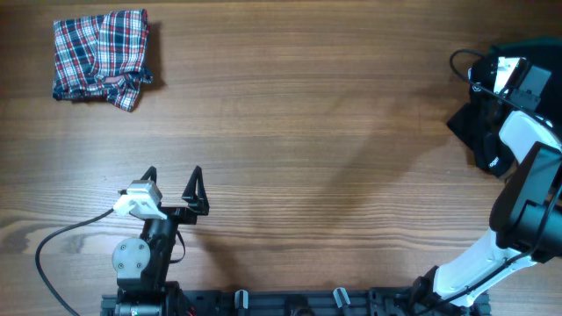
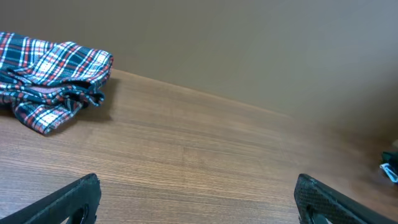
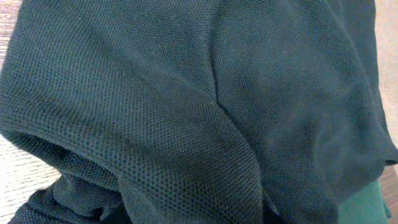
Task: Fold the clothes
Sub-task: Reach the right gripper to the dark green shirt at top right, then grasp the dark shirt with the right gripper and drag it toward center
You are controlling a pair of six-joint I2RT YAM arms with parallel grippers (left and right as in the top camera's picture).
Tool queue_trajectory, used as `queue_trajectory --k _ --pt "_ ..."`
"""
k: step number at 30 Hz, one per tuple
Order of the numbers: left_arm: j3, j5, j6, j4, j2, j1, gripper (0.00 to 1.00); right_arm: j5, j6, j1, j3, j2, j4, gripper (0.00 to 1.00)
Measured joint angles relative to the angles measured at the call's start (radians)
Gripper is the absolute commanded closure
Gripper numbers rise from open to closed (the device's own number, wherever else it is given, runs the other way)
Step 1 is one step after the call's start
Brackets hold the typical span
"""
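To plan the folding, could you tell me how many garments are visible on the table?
2: a plaid garment at the far-left corner, and a dark garment at the right edge, partly beneath the right arm. That dark heap may hide more.

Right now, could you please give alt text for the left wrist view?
A crumpled red, blue and white plaid cloth garment lies at the far left of a brown wooden table. The left tool, wide open, shows a black finger in each bottom corner.
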Motion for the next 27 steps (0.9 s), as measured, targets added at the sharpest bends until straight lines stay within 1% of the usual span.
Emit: queue_trajectory --k 1,2,5,8,14,19,22,27 --pt "0.000 0.000 0.000 0.000 0.000 0.000 0.00 -0.003 0.008 0.000 0.000 -0.004 -0.003 0.94" --pt "0.000 0.000 0.000 0.000 0.000 0.000 0.00 -0.005 0.017 0.000 0.000 -0.011 -0.003 0.96" --pt "0.000 0.000 0.000 0.000 0.000 0.000 0.00 -0.011 0.042 0.000 0.000 -0.044 -0.005 0.96" --pt "0.000 0.000 0.000 0.000 0.000 0.000 0.00 -0.047 0.069 0.000 0.000 -0.124 -0.007 0.96" --pt "0.000 0.000 0.000 0.000 0.000 0.000 0.00 -0.172 0.180 0.000 0.000 -0.307 -0.029 0.96" --pt "0.000 0.000 0.000 0.000 0.000 0.000 0.00 -0.296 0.290 0.006 0.000 -0.399 -0.048 0.96" --pt "0.000 0.000 0.000 0.000 0.000 0.000 0.00 -0.364 0.352 0.058 0.000 -0.492 -0.048 0.96" --pt "0.000 0.000 0.000 0.000 0.000 0.000 0.00 -0.399 0.406 0.147 0.000 -0.587 -0.061 0.96"
